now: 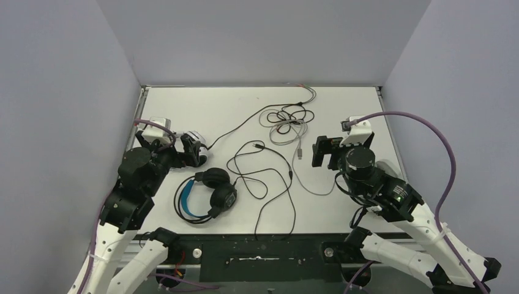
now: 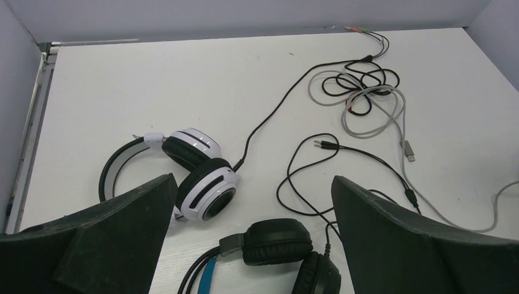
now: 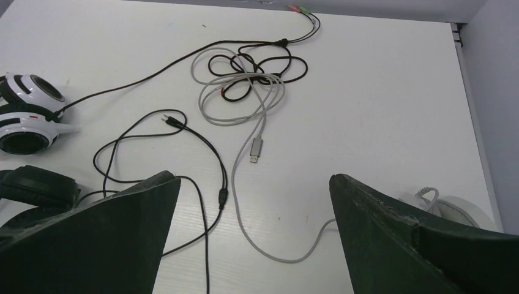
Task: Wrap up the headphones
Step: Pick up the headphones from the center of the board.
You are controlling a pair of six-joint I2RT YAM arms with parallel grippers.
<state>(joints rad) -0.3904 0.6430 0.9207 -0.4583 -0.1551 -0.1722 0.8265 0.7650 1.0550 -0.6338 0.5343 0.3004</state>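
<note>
1. The left hand (image 2: 251, 180) hangs over the near-left part of the white desk (image 1: 202, 104); its two dark fingers (image 2: 116, 239) are spread wide with nothing between them
2. The right hand (image 3: 254, 177) hangs over the near-right part of the desk, its fingers likewise spread wide and gripping nothing
3. The black headset (image 1: 211, 190), with a blue-lined headband, lies flat near the front edge, between the two arms and closer to the left one; its black cable (image 3: 221, 197) loops loosely across the middle of the desk and ends in a free jack plug (image 3: 173, 120)
4. The white headset (image 2: 196, 171), with black cup centres, lies at the left, farther back than the black one, near it but apart; in the top view the left arm partly covers it; a thin dark cable (image 2: 247, 142) runs from it toward the far centre
5. There the dark cable joins a tangle (image 3: 245, 86) with a pale grey cable (image 3: 236, 202); green and pink plugs (image 3: 300, 9) stick out toward the far edge
6. A USB plug (image 3: 256, 149) lies free just on the near side of the tangle; the pale grey cable curves toward the near right, where a white rounded piece (image 3: 465, 211) shows beside the right finger; too little of it shows to tell what part it is
</note>
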